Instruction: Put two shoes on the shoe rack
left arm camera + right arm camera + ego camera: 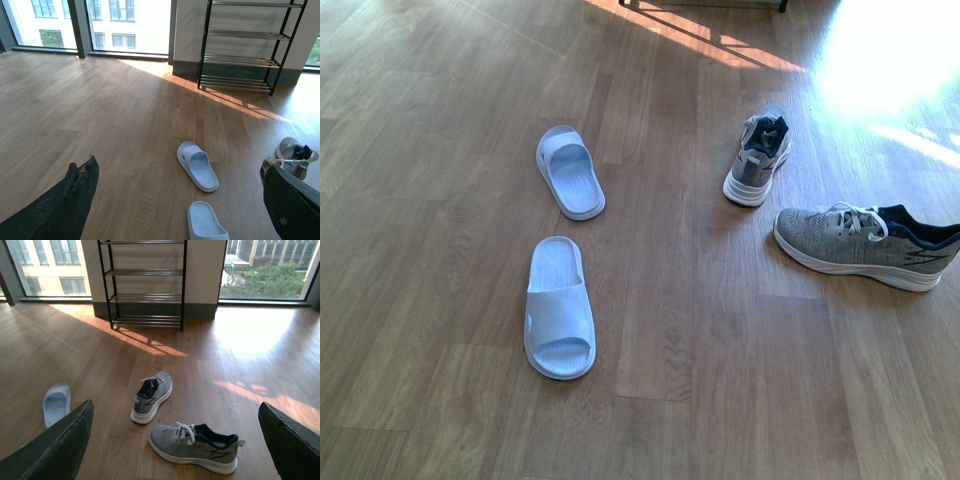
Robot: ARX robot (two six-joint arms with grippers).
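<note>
Left pincer (178,164) is spread wide with nothing in it, just the two dark fingers (60,210) poking in at the edges. Out ahead, in the gap between them, one slide (198,166) lies sole-down on the floor (100,115). A second slide (206,224) sits closer in to the pincer (only one end shows, the frame cuts the rest). Both are nearer one finger than the other. Just past that finger's tip a sneaker (295,156) peeks out, partly hidden behind it. Way out ahead the rack (240,60) stands against the wall, well apart from the shoes, with sun streaks on the floor in front of it. Windows (125,25) run along beside the rack.
</note>
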